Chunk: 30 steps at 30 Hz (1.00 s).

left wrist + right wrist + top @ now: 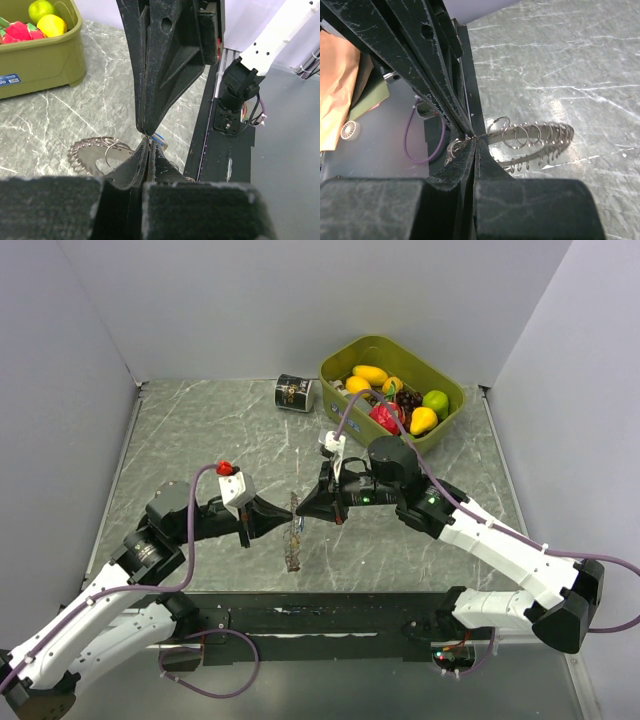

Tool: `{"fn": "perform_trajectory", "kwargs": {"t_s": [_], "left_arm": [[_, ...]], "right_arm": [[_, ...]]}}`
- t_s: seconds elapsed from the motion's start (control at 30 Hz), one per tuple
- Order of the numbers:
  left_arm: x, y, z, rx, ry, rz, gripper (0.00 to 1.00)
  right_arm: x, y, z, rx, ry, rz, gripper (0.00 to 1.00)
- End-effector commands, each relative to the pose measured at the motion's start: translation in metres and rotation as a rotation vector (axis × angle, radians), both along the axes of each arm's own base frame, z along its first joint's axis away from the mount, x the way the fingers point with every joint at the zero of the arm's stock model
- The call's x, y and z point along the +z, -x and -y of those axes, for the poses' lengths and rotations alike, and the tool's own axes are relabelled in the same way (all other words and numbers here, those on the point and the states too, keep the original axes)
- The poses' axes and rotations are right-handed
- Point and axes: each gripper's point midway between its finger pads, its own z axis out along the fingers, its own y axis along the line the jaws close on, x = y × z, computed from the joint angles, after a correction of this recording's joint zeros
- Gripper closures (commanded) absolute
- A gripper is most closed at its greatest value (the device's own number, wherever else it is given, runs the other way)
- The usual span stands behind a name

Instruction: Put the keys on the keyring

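The keyring (293, 536) hangs edge-on between my two grippers, above the table. It is a silvery ring carrying several small wire loops, seen in the left wrist view (94, 154) and the right wrist view (536, 136). My left gripper (284, 516) and right gripper (304, 508) meet tip to tip at its upper rim. Both are shut, and the rim runs into each pair of jaws (148, 143) (476, 141). A key with a blue tag (159, 139) sits right at the meeting point. The other keys are hidden or too small to tell.
An olive bin (452, 390) with toy fruit stands at the back right. A black can (294, 393) lies to its left. A black strip (330, 620) runs along the near table edge between the arm bases.
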Motion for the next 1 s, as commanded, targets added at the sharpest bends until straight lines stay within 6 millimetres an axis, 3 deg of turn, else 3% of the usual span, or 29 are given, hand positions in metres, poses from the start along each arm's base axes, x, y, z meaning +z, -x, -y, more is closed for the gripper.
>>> {"fn": "perform_trajectory", "kwargs": {"t_s": [0.0, 0.57, 0.97], "left_arm": [[0.041, 0.013, -0.001, -0.051, 0.109, 0.113, 0.99], [0.046, 0.015, 0.000, -0.061, 0.140, 0.134, 0.99], [0.040, 0.014, 0.001, -0.064, 0.128, 0.124, 0.99]], "right_arm": [[-0.001, -0.010, 0.006, -0.051, -0.002, 0.016, 1.00], [-0.005, -0.010, 0.004, -0.045, -0.014, -0.006, 1.00], [0.015, -0.011, 0.016, -0.103, -0.083, 0.042, 0.48]]}}
